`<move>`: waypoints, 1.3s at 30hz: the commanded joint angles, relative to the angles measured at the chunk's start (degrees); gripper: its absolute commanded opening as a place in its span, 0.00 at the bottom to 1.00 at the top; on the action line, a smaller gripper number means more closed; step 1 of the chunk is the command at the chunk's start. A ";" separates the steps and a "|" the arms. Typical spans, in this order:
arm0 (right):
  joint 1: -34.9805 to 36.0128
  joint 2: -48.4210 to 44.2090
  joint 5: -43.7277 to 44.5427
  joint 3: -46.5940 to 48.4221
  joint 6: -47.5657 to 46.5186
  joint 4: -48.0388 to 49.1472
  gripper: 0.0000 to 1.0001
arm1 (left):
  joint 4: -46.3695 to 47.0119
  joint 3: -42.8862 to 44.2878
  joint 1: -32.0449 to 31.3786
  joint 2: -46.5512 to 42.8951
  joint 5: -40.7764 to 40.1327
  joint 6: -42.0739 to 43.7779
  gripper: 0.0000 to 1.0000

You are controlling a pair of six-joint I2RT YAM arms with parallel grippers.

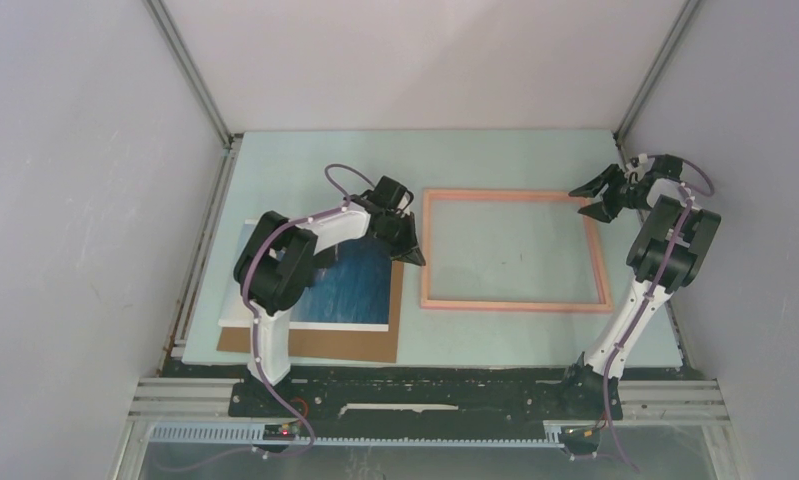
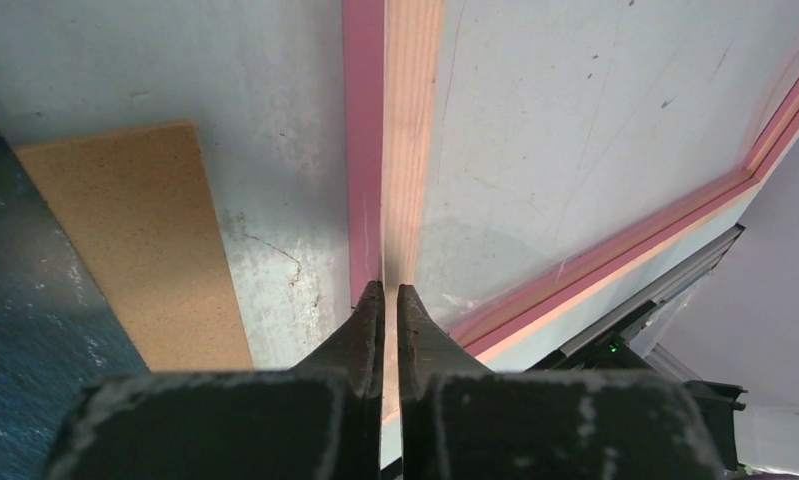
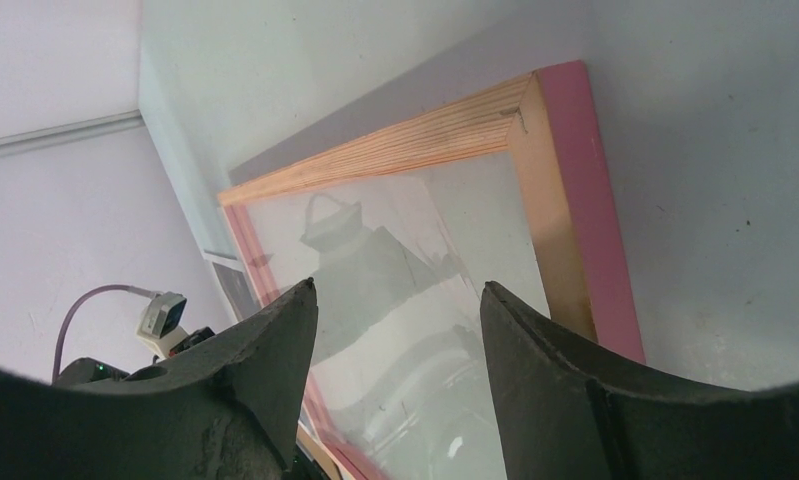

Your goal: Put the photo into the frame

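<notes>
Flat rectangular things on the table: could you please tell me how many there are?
3: the photo on the left, the cardboard sheet beneath it, the frame at centre-right.

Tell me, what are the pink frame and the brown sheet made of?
The frame looks like wood. Pale grain lines run along its bar, and its outer edge is painted pink. Its clear pane is glass or plastic, I can't tell which, and it shows shiny reflections. The brown sheet looks like cardboard or fibreboard, because it is dull, flat and speckled.
</notes>
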 commanded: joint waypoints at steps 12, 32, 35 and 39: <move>-0.21 -4.92 -4.21 -1.97 3.25 -2.16 0.68 | 1.97 9.21 -4.03 0.88 0.76 0.27 0.01; -1.86 -4.83 -3.55 -2.58 3.01 -2.08 0.68 | -2.00 15.04 -5.46 5.58 -1.08 2.09 0.15; -1.87 -4.88 -3.65 -2.56 2.99 -2.20 0.68 | -3.98 16.22 -5.87 4.92 -2.52 3.35 0.26; -1.94 -5.25 -3.17 -2.52 2.62 -2.39 0.68 | -6.52 16.52 -5.91 3.28 -3.73 4.65 0.43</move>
